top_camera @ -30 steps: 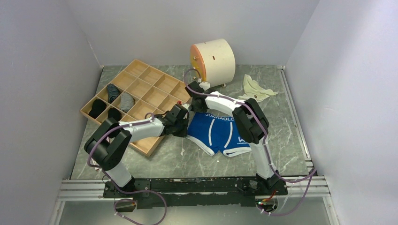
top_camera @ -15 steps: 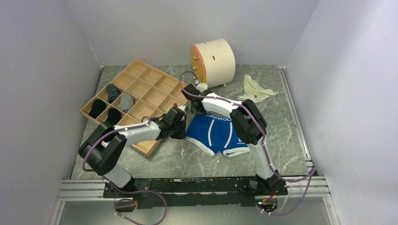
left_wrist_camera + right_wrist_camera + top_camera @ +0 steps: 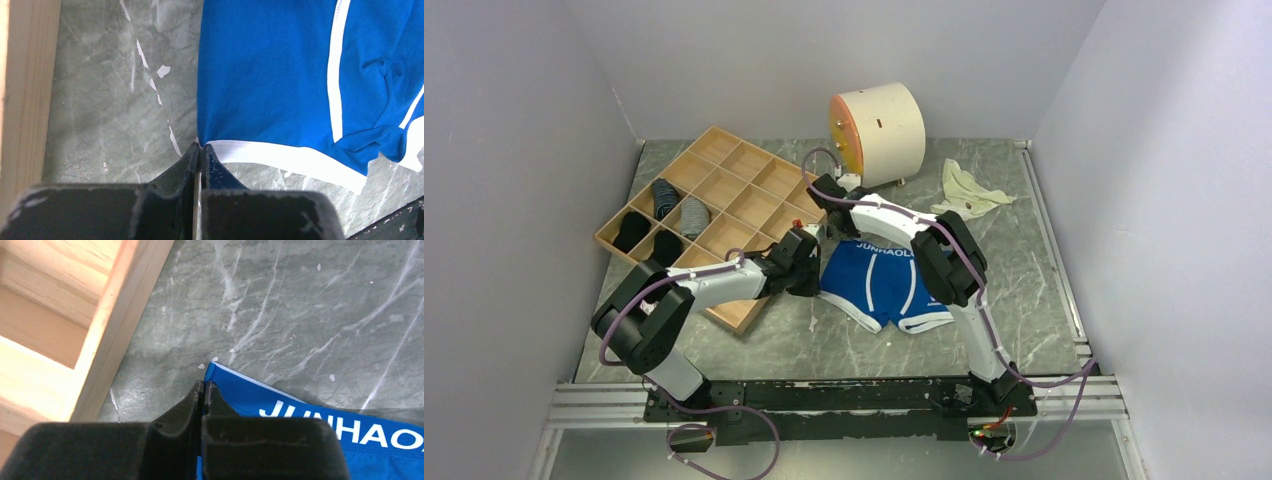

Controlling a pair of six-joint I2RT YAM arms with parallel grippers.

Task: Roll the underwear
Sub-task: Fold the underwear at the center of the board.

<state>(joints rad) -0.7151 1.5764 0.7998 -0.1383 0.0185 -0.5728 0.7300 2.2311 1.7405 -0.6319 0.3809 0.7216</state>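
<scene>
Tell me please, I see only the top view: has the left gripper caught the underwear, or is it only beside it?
Observer: In the left wrist view, the left gripper is shut on the corner of the white leg hem of the underwear.
Operator: And the right gripper?
Observer: The right wrist view shows the right gripper shut on the waistband corner, beside the first letter J.
Operator: Does it touch the tray?
Observer: No; bare table lies between its fingertips and the tray wall.
</scene>
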